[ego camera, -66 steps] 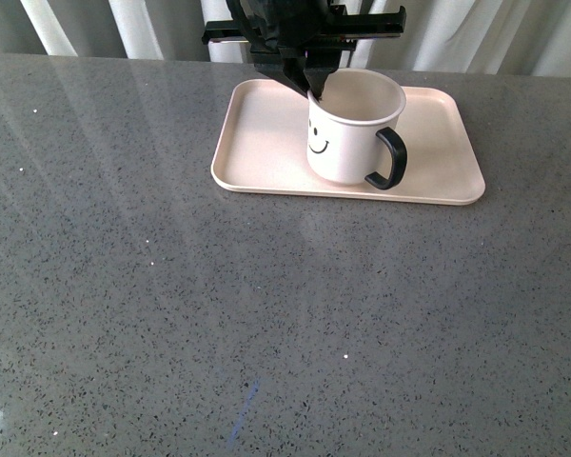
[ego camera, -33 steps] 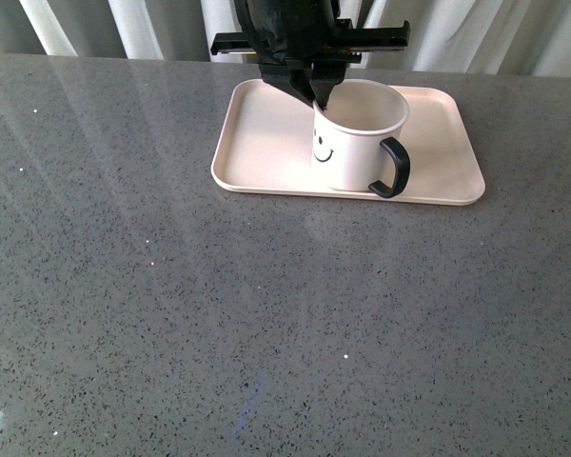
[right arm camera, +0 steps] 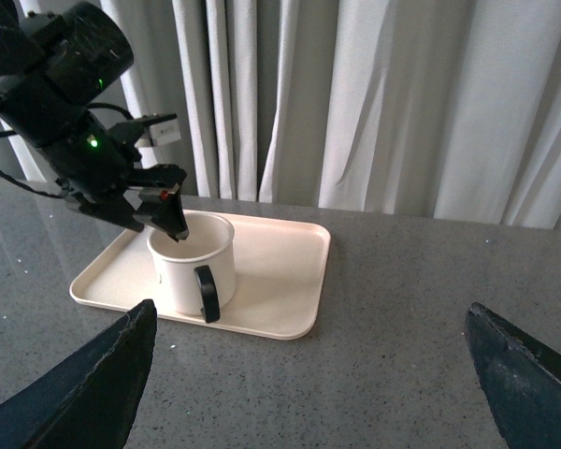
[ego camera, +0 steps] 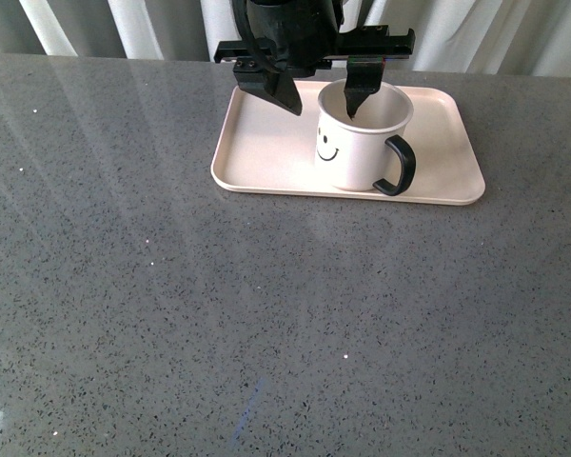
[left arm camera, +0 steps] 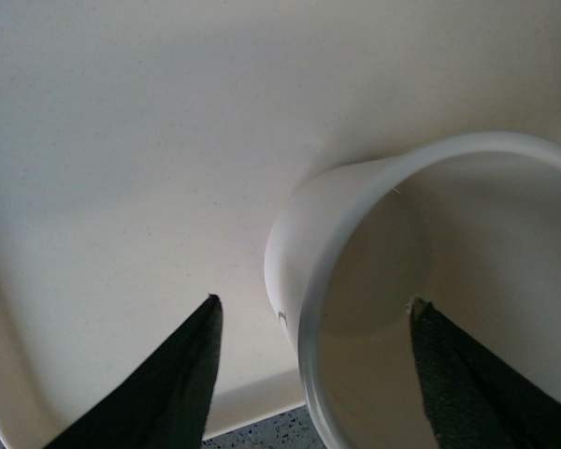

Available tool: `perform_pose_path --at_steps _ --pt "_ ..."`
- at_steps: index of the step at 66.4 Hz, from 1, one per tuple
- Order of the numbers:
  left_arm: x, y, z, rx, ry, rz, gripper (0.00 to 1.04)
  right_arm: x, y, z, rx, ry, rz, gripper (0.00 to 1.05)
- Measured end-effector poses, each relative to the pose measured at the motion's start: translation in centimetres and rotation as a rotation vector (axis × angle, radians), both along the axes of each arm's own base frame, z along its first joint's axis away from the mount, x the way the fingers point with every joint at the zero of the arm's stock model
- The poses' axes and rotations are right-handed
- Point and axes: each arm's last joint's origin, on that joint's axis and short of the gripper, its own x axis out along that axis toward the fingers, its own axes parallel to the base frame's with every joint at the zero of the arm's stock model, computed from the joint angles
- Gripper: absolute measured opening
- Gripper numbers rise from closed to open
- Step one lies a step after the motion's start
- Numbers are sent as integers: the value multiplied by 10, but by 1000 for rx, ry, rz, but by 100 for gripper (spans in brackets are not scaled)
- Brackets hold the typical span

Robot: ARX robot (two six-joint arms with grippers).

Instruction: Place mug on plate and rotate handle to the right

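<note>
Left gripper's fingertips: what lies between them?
The mug's wall and rim: one finger of the left gripper is inside, one outside, shown in the left wrist view.

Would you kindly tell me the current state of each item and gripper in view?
mug: upright on the plate, empty.
handle: pointing right, slightly toward the front camera.
plate: flat on the table, carrying the mug.
left gripper: open, straddling the mug's wall, one finger inside.
right gripper: open, holding nothing, away from the plate.
</note>
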Motion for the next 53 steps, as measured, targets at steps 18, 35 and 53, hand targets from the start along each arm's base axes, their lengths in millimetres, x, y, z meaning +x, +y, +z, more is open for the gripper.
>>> perform_pose_path --at_steps 18,35,53 --pt "-12 30 56 -111 -146 20 95 0 0 0 0 0 0 96" --pt "-43 85 86 -47 -753 318 77 0 0 0 0 0 1 96" --pt "-149 189 58 -59 -1091 525 26 0 0 0 0 0 2 96"
